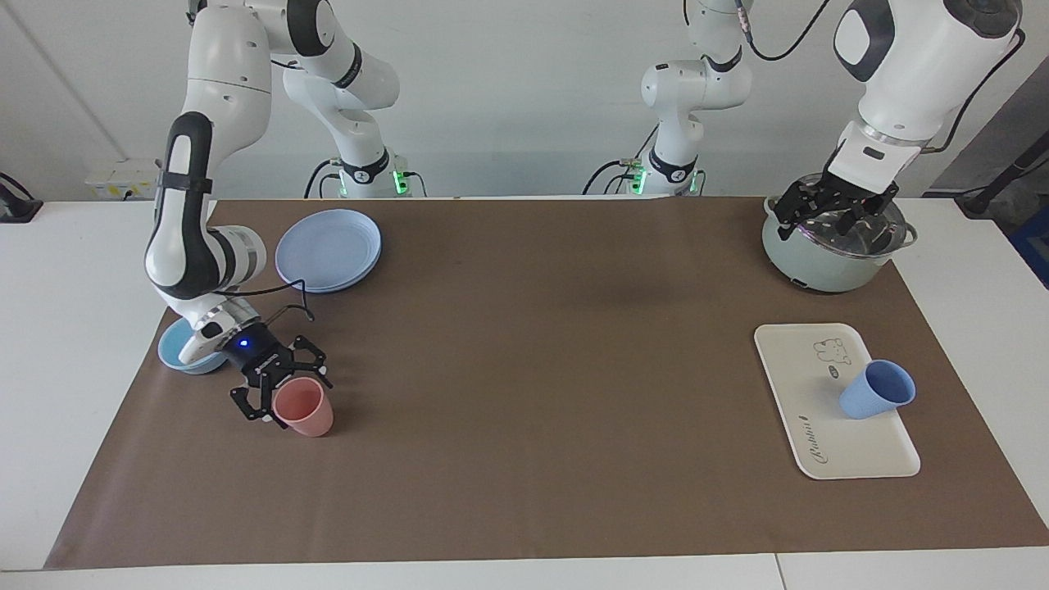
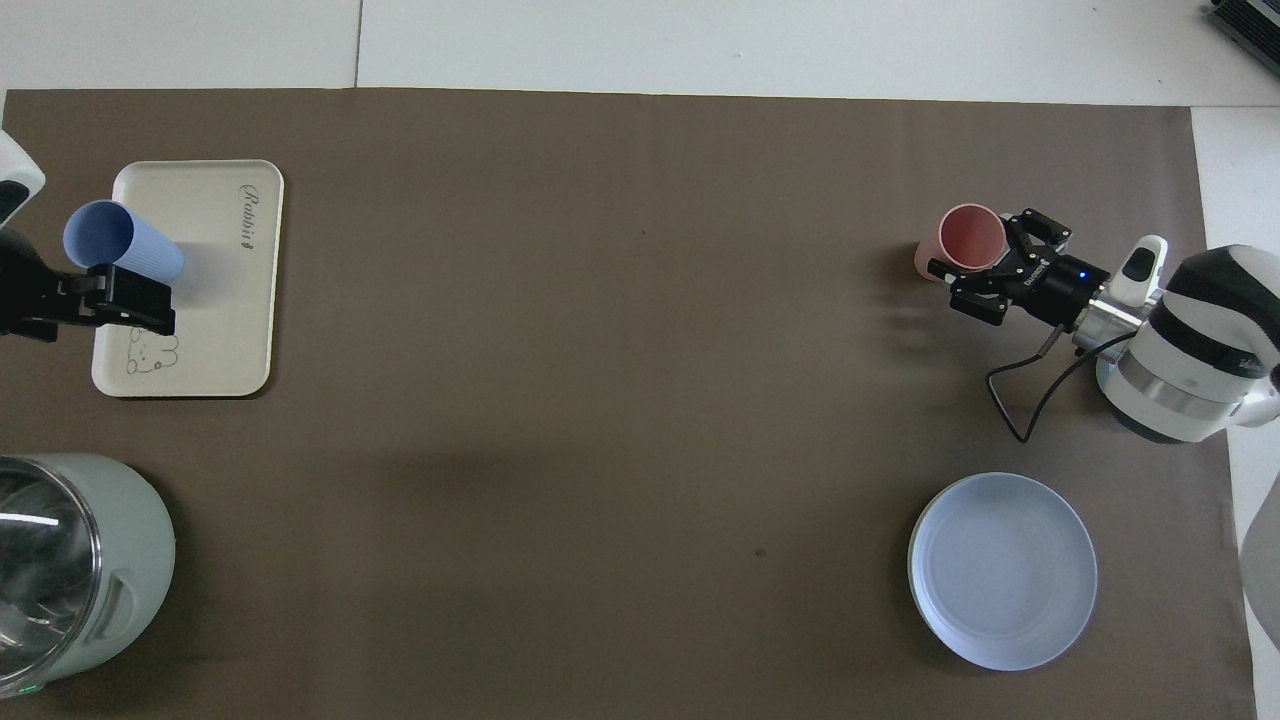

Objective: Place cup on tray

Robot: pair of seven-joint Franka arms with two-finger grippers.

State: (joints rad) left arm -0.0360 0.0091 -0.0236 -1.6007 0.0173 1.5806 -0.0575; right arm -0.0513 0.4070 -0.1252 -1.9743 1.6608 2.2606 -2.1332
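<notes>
Nearest the robots at the left arm's end stands the pot [image 1: 819, 262], and the left gripper [image 1: 834, 220] hangs in the air over the tray's edge near it, fingers spread and holding nothing. Farther out on that same end lies the tray [image 1: 807, 360], and the cup [image 1: 875, 391] stands on it, farther from the robots than the rabbit drawing. It is upright – long axis vertical, mouth up – and nothing touches it.

That is the relation that counts: the cup lies outward and down from the left gripper, well apart from it, and the left arm is by far the nearer one. By the look of it the placing is done, so the arm need only stay clear of the cup.

At the right arm's end come the plate [image 1: 328, 248], then the bowl [image 1: 176, 354], then the right gripper [image 1: 277, 392] low at the pink cup [image 1: 305, 407] – whether it grips that cup I cannot tell.
</notes>
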